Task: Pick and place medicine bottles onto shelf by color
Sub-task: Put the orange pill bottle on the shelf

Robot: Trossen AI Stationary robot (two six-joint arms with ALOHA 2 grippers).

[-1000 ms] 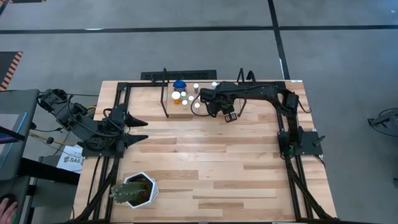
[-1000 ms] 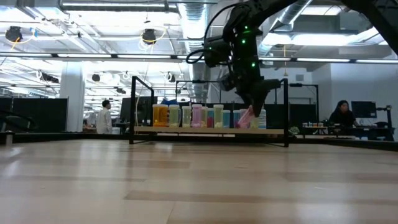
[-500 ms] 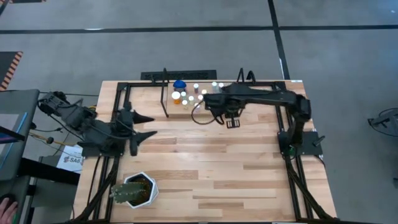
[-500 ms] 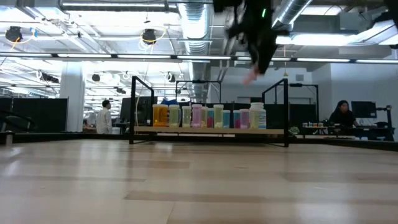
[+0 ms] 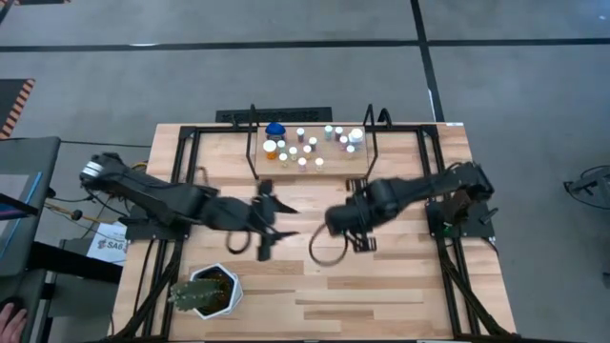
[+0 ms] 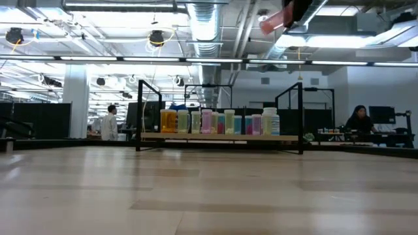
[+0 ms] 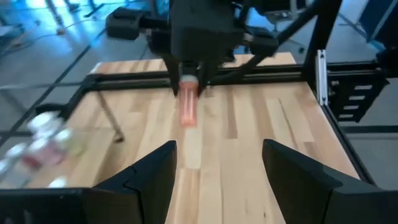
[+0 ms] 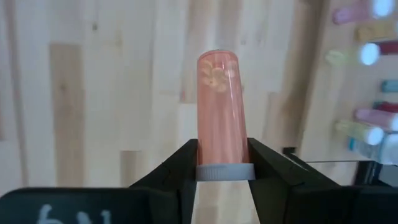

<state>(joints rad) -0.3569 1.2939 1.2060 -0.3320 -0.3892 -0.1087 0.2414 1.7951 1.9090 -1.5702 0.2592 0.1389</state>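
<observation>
The high view looks straight down on the whole table (image 5: pixel 315 276); the low view sits at table-top height, facing the shelf (image 6: pixel 219 136) at 12 o'clock. Both wrist views look forward over the tabletop, sharing the shelf's bottles (image 8: pixel 367 54)

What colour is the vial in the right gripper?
Pink vial, grey cap; right wrist view shows it best.

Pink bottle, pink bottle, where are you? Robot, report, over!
Right gripper shut on pink bottle, above mid-table. Left gripper open, facing it, empty. Shelf holds the other bottles. Nothing in the way. Over.
</observation>
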